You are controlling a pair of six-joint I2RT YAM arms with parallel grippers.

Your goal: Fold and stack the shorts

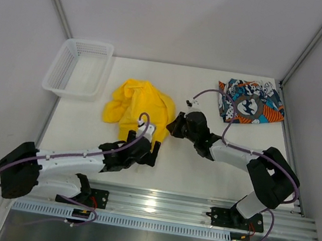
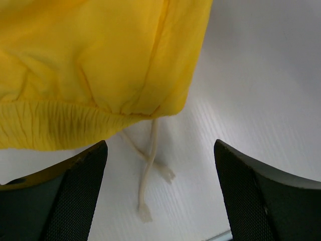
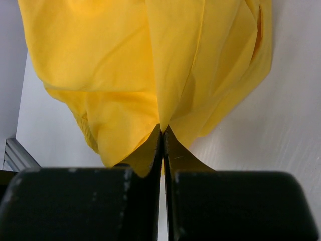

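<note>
The yellow shorts [image 1: 138,107] lie crumpled mid-table, bunched toward the left. My right gripper [image 1: 172,124] is shut on their right edge; in the right wrist view a fold of yellow cloth [image 3: 165,75] is pinched at the tips of my right gripper [image 3: 162,128]. My left gripper [image 1: 149,149] stands open just in front of the shorts' near edge. In the left wrist view the elastic waistband [image 2: 55,125] and the white drawstring [image 2: 148,170] lie between the wide-apart fingers of my left gripper [image 2: 160,165], untouched. The printed shorts [image 1: 250,102] lie flat at the back right.
A white mesh basket [image 1: 79,68] stands at the back left corner. The metal rail [image 1: 155,206] with both arm bases runs along the near edge. Walls close in the table on the left, back and right.
</note>
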